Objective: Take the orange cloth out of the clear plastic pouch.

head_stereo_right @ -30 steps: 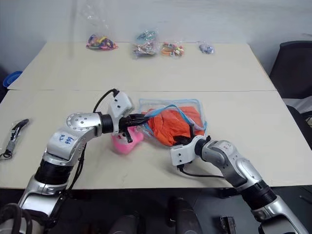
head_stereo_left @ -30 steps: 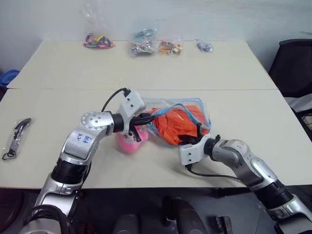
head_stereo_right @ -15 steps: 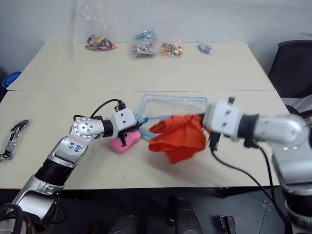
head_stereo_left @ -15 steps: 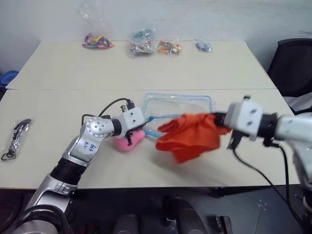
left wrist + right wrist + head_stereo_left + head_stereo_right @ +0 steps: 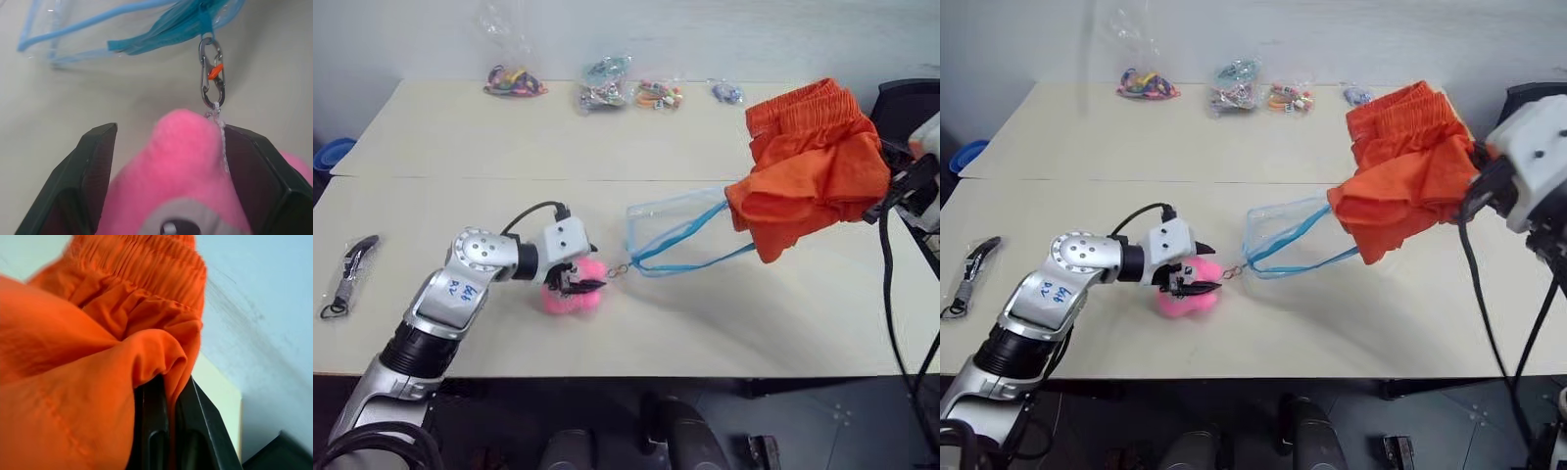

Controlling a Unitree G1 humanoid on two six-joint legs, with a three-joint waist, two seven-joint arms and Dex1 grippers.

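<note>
Right gripper is raised high at the table's right edge, pointing roughly level and inward, its two black fingers pinched together on a fold of the cloth. From that pinch the cloth hangs bunched in the air, elastic waistband uppermost, its lower folds drooping toward the pouch. The lowest fold touches the pouch's far end. Left gripper sits low over the table on a bent arm, angled downward toward the right, with its jaws spread apart on either side of the pink charm. Just past its fingertips a metal clip links the charm to the pouch's blue trim. Between the two grippers the pouch lies emptied, its long axis running from the left one toward the right one, the far end lifted.
</note>
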